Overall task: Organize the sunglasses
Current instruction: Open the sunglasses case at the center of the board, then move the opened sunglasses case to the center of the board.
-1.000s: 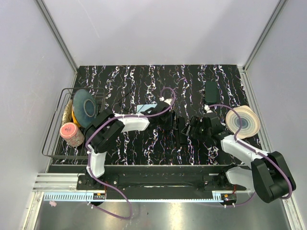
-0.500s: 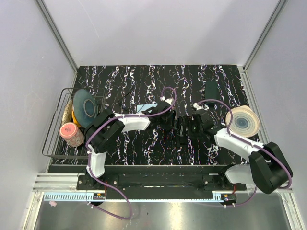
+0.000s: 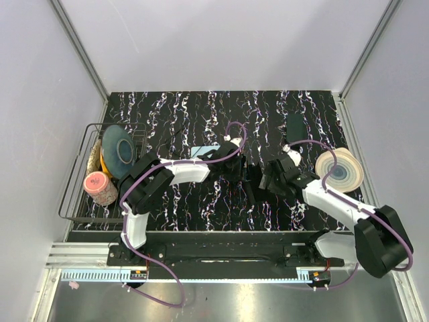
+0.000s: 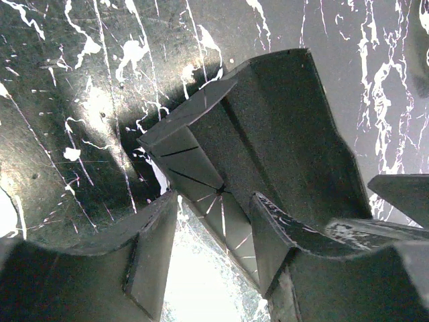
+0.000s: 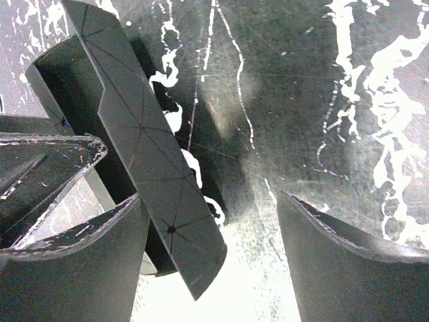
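A black folding sunglasses case [image 3: 249,182] lies half unfolded at the middle of the marbled table; the sunglasses themselves are out of view. My left gripper [image 3: 241,172] reaches it from the left. In the left wrist view the case [image 4: 281,134] rises just past my open left gripper [image 4: 213,225], with a creased panel beside the right finger and bright table showing in the gap. My right gripper [image 3: 263,180] stands close on the right. Its wrist view shows a long case flap [image 5: 144,134] slanting by the left finger of the wide open right gripper [image 5: 211,228].
A wire rack [image 3: 74,194] at the left edge holds plates [image 3: 119,151] and a pink jar [image 3: 98,186]. A round layered disc [image 3: 340,169] sits at the right. A dark flat item [image 3: 295,125] lies at the back right, a pale blue one [image 3: 204,151] behind the left arm.
My right gripper swung in toward the case, then eased back a little to the right. The left arm has stayed put, but the case has turned a little and spread wider open.
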`<state>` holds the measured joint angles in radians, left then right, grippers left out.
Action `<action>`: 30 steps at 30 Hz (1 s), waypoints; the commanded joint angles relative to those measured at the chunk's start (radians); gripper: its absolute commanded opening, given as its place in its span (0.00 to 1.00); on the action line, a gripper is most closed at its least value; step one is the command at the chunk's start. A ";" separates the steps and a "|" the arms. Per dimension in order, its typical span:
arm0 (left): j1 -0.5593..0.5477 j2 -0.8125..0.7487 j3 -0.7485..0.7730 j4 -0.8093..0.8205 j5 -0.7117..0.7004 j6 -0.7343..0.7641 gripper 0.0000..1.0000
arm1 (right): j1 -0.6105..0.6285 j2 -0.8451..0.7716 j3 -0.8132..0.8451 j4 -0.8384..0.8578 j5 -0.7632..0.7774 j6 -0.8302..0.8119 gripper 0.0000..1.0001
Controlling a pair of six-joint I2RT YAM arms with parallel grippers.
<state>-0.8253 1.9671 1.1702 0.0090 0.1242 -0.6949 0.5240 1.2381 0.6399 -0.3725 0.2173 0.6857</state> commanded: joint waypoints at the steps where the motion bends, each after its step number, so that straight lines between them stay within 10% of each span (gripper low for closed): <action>1: 0.012 0.062 -0.043 -0.165 -0.081 0.051 0.52 | -0.013 -0.061 -0.009 -0.065 0.120 0.084 0.80; 23: 0.095 0.092 0.104 -0.162 -0.018 0.086 0.50 | -0.127 0.158 0.056 0.009 -0.056 0.058 0.59; 27: 0.107 0.049 0.149 -0.176 -0.084 0.144 0.61 | -0.125 0.132 0.096 0.009 -0.019 0.038 0.63; 30: 0.109 -0.020 0.161 -0.201 -0.203 0.166 0.99 | -0.127 0.109 0.135 0.003 -0.035 0.005 0.65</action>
<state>-0.7212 2.0155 1.3083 -0.0959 0.1036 -0.5964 0.4007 1.3857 0.6930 -0.3798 0.1741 0.7292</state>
